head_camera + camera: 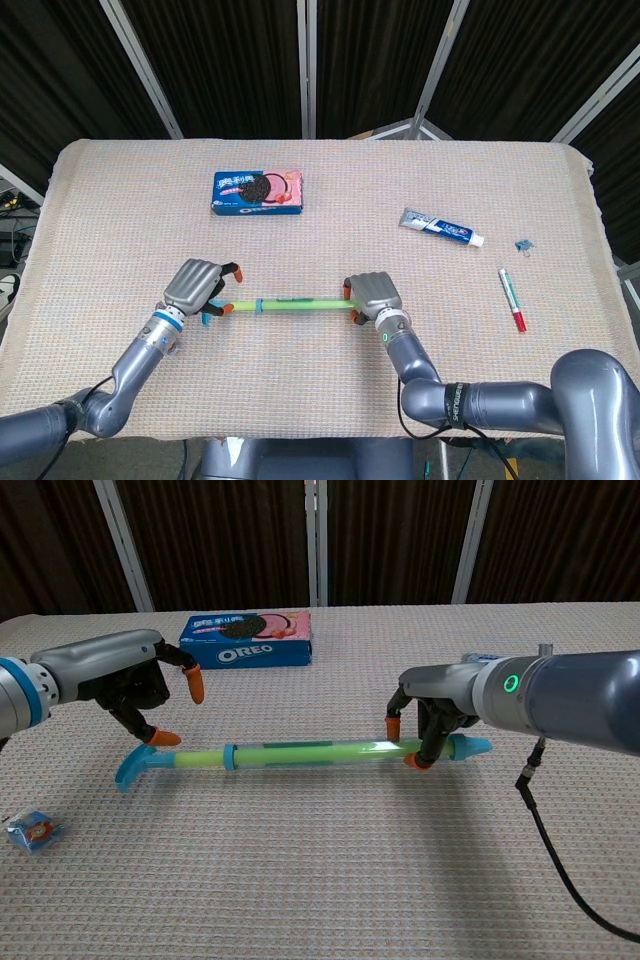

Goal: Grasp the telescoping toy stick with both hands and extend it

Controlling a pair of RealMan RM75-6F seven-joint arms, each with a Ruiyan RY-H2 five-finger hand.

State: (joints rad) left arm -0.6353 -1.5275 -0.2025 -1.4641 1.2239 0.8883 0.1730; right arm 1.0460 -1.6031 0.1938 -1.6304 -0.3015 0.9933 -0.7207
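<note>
The telescoping toy stick [290, 301] [300, 752] lies crosswise on the cloth. It is light green, with a blue T-handle [133, 767] at its left end and a blue tip [472, 747] at its right. My right hand [372, 297] [438, 702] grips the stick near the right end, with orange-tipped fingers curled around it. My left hand [196, 284] [128, 684] hovers just over the T-handle end with its fingers spread. One fingertip [165, 738] is close above the handle and holds nothing.
An Oreo box [258, 192] [246, 641] lies at the back left. A toothpaste tube [441, 227], a red pen [512, 299] and a small blue clip [523, 245] lie to the right. A small wrapped candy [31, 831] sits near the front left.
</note>
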